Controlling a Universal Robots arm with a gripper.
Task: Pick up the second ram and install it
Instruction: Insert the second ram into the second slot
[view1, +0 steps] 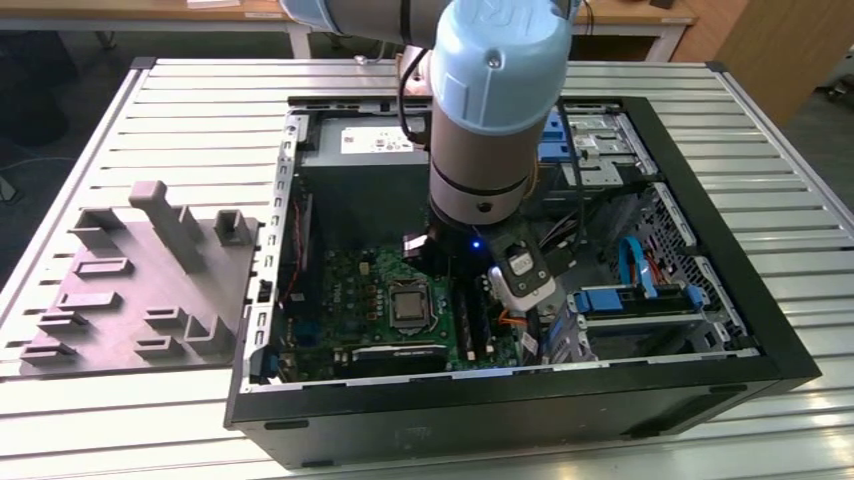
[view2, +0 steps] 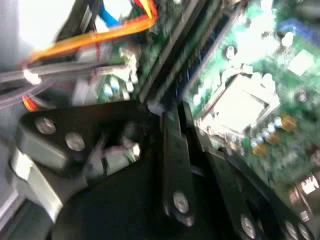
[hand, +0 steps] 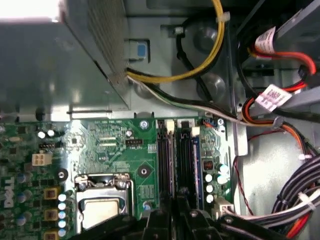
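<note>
Down inside the open computer case (view1: 721, 375), the gripper (hand: 177, 212) sits right over the black memory slots (hand: 172, 160) of the green motherboard (hand: 115, 150), beside the processor socket (hand: 102, 197). Its black fingers (view2: 175, 155) stand close together at the slots, but whether they clamp the second ram cannot be told. Orange cables (hand: 285, 127) run nearby, and the case rests on a slatted metal table (view1: 174, 120).
</note>
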